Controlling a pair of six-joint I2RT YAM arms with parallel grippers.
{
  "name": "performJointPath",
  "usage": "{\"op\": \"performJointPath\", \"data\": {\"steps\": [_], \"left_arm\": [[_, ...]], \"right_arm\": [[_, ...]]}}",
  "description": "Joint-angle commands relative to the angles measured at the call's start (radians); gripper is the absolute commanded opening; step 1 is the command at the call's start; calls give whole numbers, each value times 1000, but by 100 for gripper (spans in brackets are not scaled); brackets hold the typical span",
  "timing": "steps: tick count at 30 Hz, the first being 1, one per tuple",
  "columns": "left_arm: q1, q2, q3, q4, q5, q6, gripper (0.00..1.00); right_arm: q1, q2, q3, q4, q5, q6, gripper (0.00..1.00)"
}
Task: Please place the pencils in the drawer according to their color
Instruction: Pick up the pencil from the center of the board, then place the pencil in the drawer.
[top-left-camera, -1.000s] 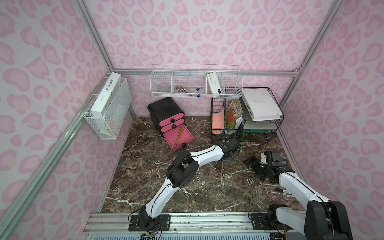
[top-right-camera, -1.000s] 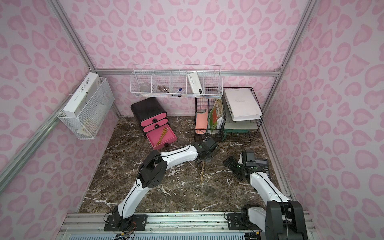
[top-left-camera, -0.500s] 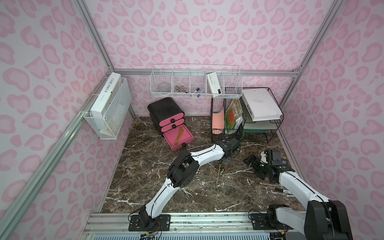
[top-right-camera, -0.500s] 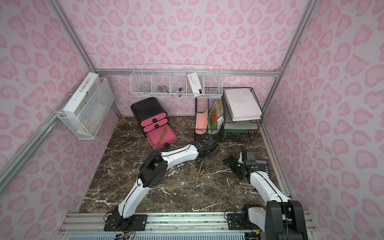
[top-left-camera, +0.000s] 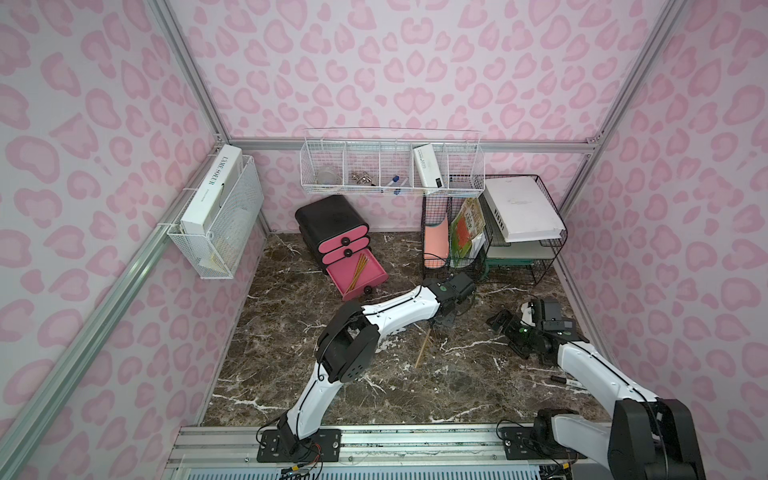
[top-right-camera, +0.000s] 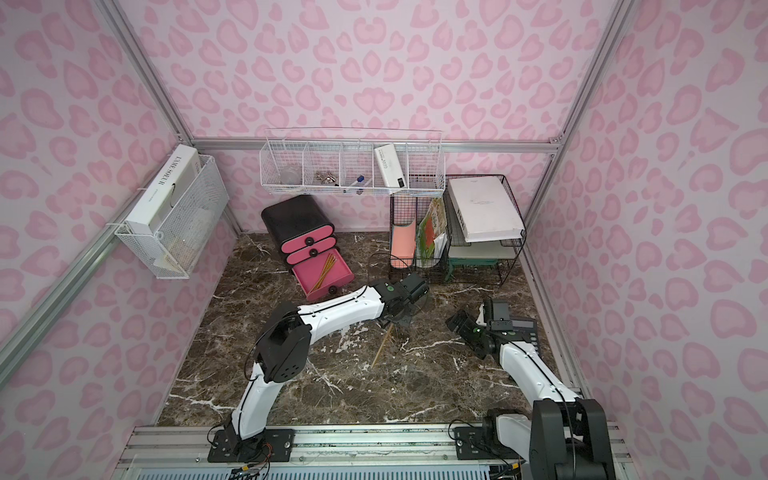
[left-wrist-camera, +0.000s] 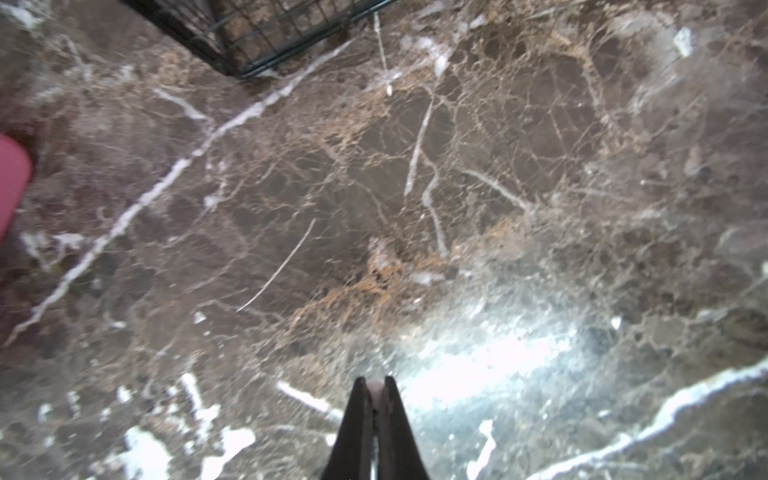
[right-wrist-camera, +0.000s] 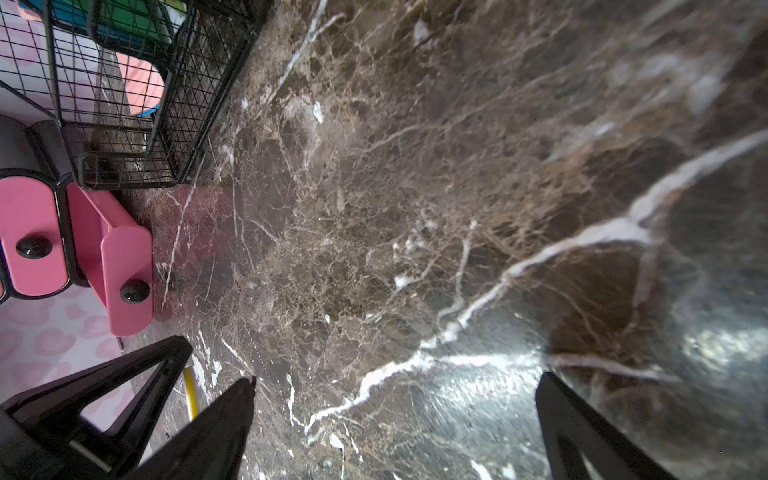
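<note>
Three pink drawers stack in the black cabinet (top-left-camera: 328, 216) at 11 o'clock on the marble tabletop (top-left-camera: 270, 332). The upper two are shut; the bottom drawer (top-left-camera: 376, 271) is pulled out toward 5 o'clock and holds a bundle of yellow-tan pencils (top-left-camera: 358, 271), four or so, lying too close together to count surely.

One more tan pencil (top-left-camera: 424, 349) hangs just past the table's centre, clamped at its upper end by the left gripper (top-left-camera: 435, 327). In the left wrist view the fingers (left-wrist-camera: 357, 415) are pressed together on its pale end. The shaft slants down toward 7 o'clock; whether its tip touches the marble I cannot tell.

Two arms reach in from 6 o'clock. The right gripper (top-left-camera: 509, 334) sits at 3 o'clock near the right wall, with its jaws wide apart and nothing between them over bare stone.

One black wire file rack (top-left-camera: 436, 208) stands at 1 o'clock, with its base just beyond the left wrist. Two white wire baskets hang on the walls: one (top-left-camera: 390, 193) at 12 o'clock with five compartments and one (top-left-camera: 226, 232) at 9 o'clock carrying one white book (top-left-camera: 212, 187). One white marker with a dark cap (top-left-camera: 561, 379) lies at 4 o'clock beside the right arm.

Bare marble runs from the held pencil to the open drawer's front; the stretch from 6 to 9 o'clock is open too, and walls close the other three sides.
</note>
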Motion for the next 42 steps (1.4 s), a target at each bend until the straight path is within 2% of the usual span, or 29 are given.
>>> {"op": "performJointPath", "data": {"steps": [1,6,12,17,25,31,42], "left_arm": [[14,-49,-52,43,-25,51,0],[68,-122,-142,130,-48,118,0],[181,-184,-199,252,-52,281,0],[272,-185,-177,341,-44,437,0],[403,-104,-82,490,-4,648,0],[486,-43,-12,530,28,703,0],[597,3,-9,604,77,749,0]], "right_arm": [[1,1,4,4,-2,-4,97],[1,1,7,1,-2,-2,97],[9,-4,10,-2,-7,9,97],[50,-7,15,-1,1,37,97],[193,19,27,30,43,123,97],[243,43,51,35,69,146,97],[265,114,107,25,71,142,97]]}}
